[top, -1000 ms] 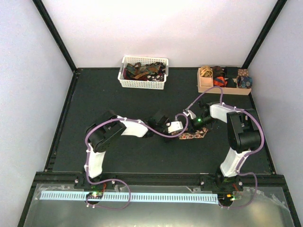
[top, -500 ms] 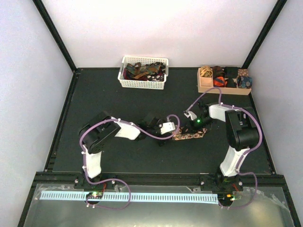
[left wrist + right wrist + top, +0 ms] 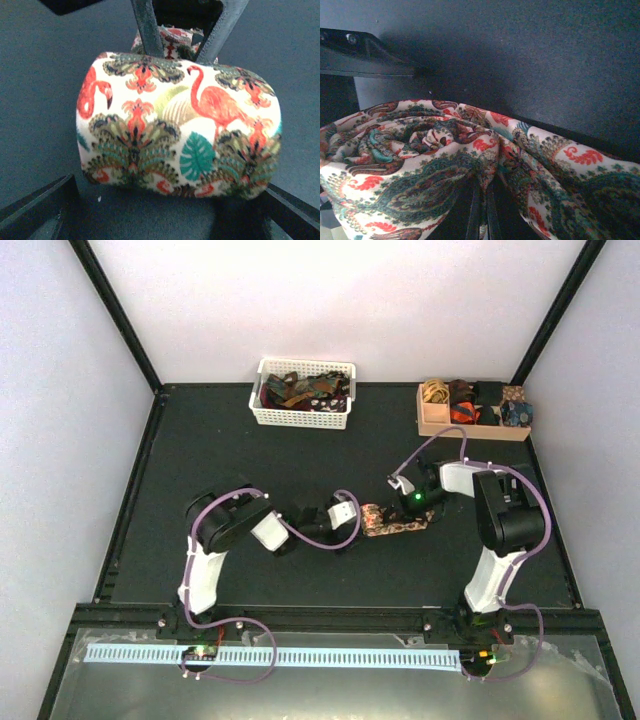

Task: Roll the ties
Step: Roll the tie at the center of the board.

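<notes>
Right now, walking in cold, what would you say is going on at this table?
A floral tie lies partly rolled up on the black table. The right end effector is shut on it, pinching fabric just beside the roll. The left end effector is open, with a finger on either side of the roll, and does not appear to touch it. More ties lie in the white basket at the back.
</notes>
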Robot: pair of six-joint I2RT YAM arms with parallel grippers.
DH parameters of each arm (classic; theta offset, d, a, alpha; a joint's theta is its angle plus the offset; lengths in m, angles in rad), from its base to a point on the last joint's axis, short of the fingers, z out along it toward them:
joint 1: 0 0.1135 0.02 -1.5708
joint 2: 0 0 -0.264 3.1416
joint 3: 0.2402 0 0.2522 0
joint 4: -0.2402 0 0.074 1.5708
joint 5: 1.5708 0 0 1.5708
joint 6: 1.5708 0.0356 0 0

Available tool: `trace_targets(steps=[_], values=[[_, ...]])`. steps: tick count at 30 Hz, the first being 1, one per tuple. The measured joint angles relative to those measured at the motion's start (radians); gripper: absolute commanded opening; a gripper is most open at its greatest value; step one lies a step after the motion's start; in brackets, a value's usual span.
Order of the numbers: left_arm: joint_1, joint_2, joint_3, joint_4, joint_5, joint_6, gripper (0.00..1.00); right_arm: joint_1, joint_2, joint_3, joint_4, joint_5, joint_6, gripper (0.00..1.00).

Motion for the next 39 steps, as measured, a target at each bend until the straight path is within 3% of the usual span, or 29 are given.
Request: trace_targets(steps=[9, 15, 18, 27, 35, 39], values=[[-0.019, 0.057, 0.033, 0.078, 0.000, -0.013, 0.80, 0.007, 0.011, 0.000, 0.024, -0.029, 0.020, 0.01], [-0.023, 0.060, 0.103, -0.006, -0.006, 0.003, 0.50, 0.008, 0.021, 0.000, 0.035, -0.046, 0.024, 0.01], [-0.023, 0.056, 0.113, -0.039, -0.006, 0.020, 0.43, 0.008, 0.021, 0.002, 0.034, -0.047, 0.024, 0.06], [-0.024, -0.020, 0.174, -0.311, -0.042, 0.075, 0.42, -0.010, 0.009, 0.051, -0.049, -0.018, -0.050, 0.31], [-0.028, -0.029, 0.240, -0.465, -0.048, 0.106, 0.42, -0.058, -0.078, 0.057, -0.165, -0.041, -0.129, 0.45], [-0.029, -0.029, 0.246, -0.487, -0.048, 0.116, 0.42, -0.056, -0.102, 0.057, -0.159, -0.105, -0.101, 0.46]])
